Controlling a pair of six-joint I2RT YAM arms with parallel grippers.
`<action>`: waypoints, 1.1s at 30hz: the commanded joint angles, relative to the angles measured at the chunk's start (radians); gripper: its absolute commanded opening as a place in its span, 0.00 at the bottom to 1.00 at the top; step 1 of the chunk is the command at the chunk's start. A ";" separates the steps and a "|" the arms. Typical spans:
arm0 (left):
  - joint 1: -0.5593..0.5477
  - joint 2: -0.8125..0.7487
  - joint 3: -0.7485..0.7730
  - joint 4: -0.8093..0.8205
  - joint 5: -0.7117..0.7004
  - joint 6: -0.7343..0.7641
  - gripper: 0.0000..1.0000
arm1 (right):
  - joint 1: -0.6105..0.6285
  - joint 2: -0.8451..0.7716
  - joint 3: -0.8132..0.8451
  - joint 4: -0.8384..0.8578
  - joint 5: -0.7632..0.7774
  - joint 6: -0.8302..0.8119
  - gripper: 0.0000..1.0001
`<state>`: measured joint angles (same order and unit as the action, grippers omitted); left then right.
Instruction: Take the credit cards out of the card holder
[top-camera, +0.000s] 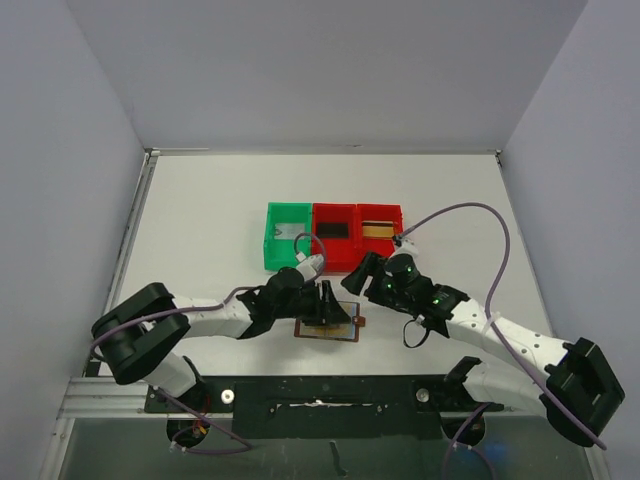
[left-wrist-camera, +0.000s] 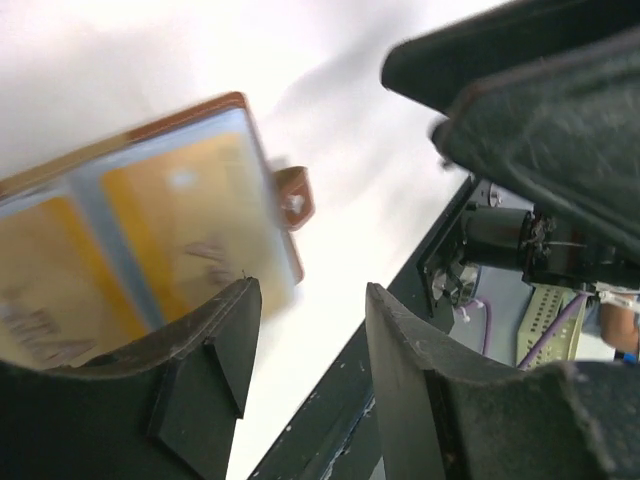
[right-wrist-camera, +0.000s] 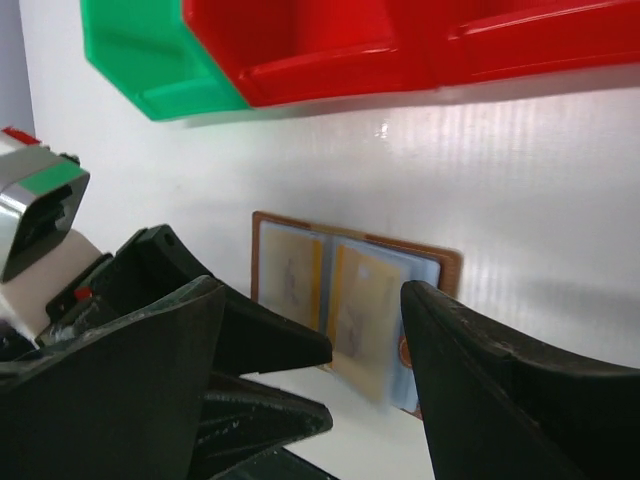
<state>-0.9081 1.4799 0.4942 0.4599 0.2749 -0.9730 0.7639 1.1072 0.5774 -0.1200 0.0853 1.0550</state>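
Observation:
The card holder (top-camera: 328, 329) lies open on the table near the front edge, with a brown rim, a snap tab (left-wrist-camera: 293, 197) and pale blue sleeves. Gold credit cards (left-wrist-camera: 190, 215) sit in its sleeves. In the right wrist view the right-hand gold card (right-wrist-camera: 365, 320) looks blurred and reaches past the holder's (right-wrist-camera: 445, 265) near edge. My left gripper (top-camera: 331, 305) is open and empty just above the holder; its fingers (left-wrist-camera: 225, 330) frame the holder's tab end. My right gripper (top-camera: 364, 272) is open and empty, hovering to the upper right of the holder (right-wrist-camera: 315, 290).
A green bin (top-camera: 272, 240) and two red bins (top-camera: 335, 250) (top-camera: 380, 212) stand in a row behind the holder. The right red bin holds a gold card (top-camera: 378, 229), the green bin a pale card (top-camera: 290, 232). The two grippers are close together.

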 joint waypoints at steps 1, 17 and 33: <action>-0.069 0.050 0.114 0.023 0.026 0.050 0.45 | -0.051 -0.085 -0.043 -0.055 0.012 -0.001 0.69; 0.018 -0.232 -0.009 -0.247 -0.199 0.025 0.45 | 0.016 0.081 -0.032 0.081 -0.136 -0.024 0.26; 0.014 -0.040 0.077 -0.210 -0.094 0.055 0.45 | 0.065 0.190 -0.084 -0.032 -0.027 0.043 0.22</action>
<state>-0.8906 1.4158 0.5167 0.2024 0.1486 -0.9367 0.8265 1.2919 0.5121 -0.1261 0.0101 1.0771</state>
